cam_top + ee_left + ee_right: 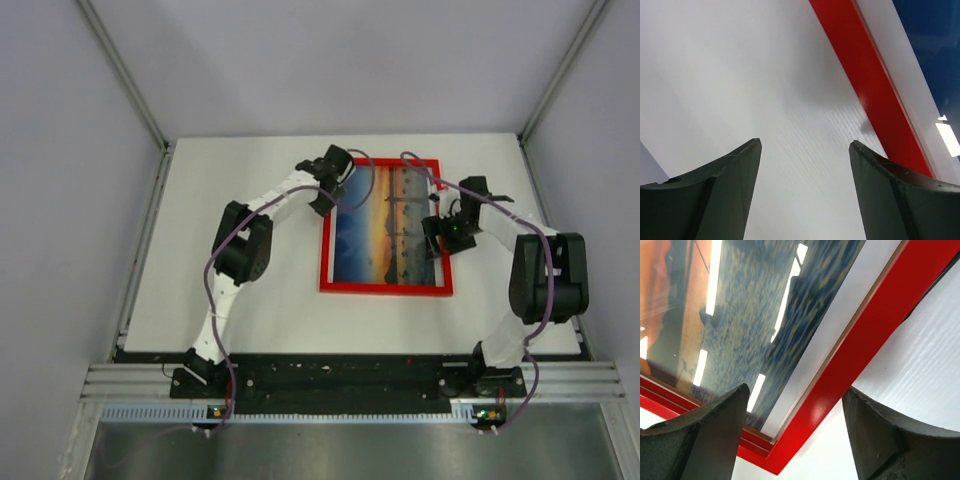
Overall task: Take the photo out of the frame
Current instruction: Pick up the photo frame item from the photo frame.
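Red frame point(386, 288) with photo point(385, 225) flat between left claw point(323, 200) and right claw point(438, 238), both apart.

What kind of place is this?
Probably a robotics lab test cell: white table boxed in by plain walls, two robot arms bolted at its edge, a photo in a red frame.

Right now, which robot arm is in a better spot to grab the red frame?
Probably the right arm. The right gripper, open, straddles the red edge of the frame near a corner. The left gripper, also open, hangs over the table beside the frame.
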Motion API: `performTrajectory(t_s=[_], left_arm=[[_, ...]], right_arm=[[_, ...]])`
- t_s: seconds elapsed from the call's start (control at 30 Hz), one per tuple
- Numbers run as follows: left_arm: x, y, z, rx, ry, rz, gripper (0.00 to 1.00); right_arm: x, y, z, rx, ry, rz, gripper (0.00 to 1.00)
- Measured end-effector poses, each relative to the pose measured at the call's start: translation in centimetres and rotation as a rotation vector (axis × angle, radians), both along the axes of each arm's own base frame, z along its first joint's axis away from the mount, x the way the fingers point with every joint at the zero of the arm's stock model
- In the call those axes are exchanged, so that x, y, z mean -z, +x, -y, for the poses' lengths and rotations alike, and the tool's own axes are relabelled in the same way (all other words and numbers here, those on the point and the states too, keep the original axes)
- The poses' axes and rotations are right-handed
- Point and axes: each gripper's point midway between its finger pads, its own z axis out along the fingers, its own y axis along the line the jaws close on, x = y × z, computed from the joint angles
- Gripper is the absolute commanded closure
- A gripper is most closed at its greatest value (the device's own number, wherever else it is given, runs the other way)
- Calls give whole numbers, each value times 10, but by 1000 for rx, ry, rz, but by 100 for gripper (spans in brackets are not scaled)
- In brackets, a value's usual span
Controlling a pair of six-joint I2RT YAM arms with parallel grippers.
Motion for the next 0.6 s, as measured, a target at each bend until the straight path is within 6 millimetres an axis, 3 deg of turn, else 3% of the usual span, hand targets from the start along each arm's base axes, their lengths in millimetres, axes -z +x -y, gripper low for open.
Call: performTrajectory(t_s=[0.07, 0.2, 0.27, 0.37, 0.5, 0.6], left_arm=[[-11, -4, -2, -5, -24, -8, 22], [-56, -10, -3, -16, -109, 23, 22], [-81, -11, -2, -20, -168, 54, 22], [-102, -12, 4, -22, -230, 84, 22], [-100, -12, 12, -18, -267, 66, 22], [-79, -11, 21, -17, -279, 17, 22]], right_arm=[[-7, 9, -1, 11, 10, 11, 25], [-23, 38, -5, 31, 27, 58, 25], [-25, 52, -6, 42, 35, 78, 27], [-22, 64, -5, 70, 30, 75, 32], [-21, 79, -2, 99, 18, 86, 34], [-21, 89, -1, 119, 15, 107, 36]])
